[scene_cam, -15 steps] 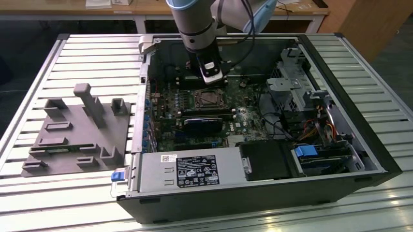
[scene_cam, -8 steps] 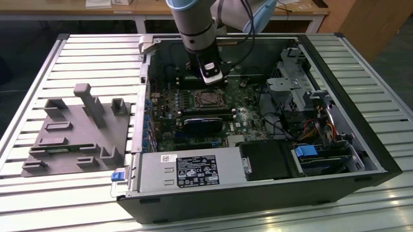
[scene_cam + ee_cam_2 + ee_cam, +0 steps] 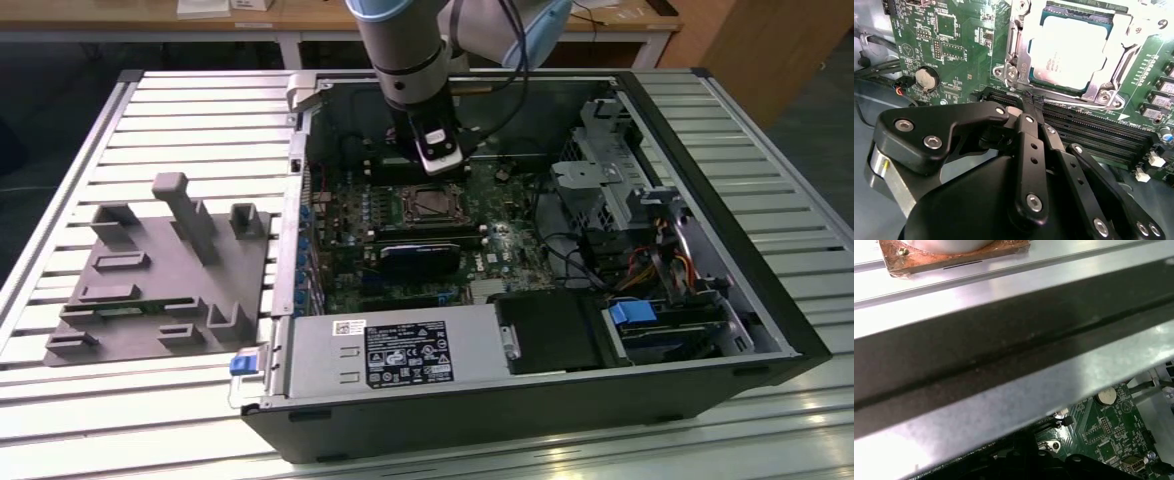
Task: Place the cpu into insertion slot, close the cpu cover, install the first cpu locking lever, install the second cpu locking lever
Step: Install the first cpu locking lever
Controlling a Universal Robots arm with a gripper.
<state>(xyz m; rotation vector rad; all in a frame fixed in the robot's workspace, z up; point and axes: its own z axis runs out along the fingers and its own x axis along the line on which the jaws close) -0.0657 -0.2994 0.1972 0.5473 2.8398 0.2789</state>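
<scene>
The cpu (image 3: 1071,52), a flat silver-topped square, lies in the insertion slot (image 3: 424,203) on the green motherboard. The cpu cover (image 3: 1023,55), a silvery metal frame, lies down around the chip's edges. My gripper (image 3: 1033,104) is shut with nothing between its black fingers. Its tips hover just beside the socket's edge, close to a thin metal rod (image 3: 1074,96) that runs along that side. In the exterior view the gripper (image 3: 441,165) hangs inside the open computer case, just behind the socket.
Long black memory slots (image 3: 1089,132) run beside the socket, with a coin battery (image 3: 926,79) nearby. A black block (image 3: 420,255), power supply (image 3: 387,350), drive cage (image 3: 601,180) and cables crowd the case. A grey fixture (image 3: 160,270) lies on the slatted table at the exterior view's left.
</scene>
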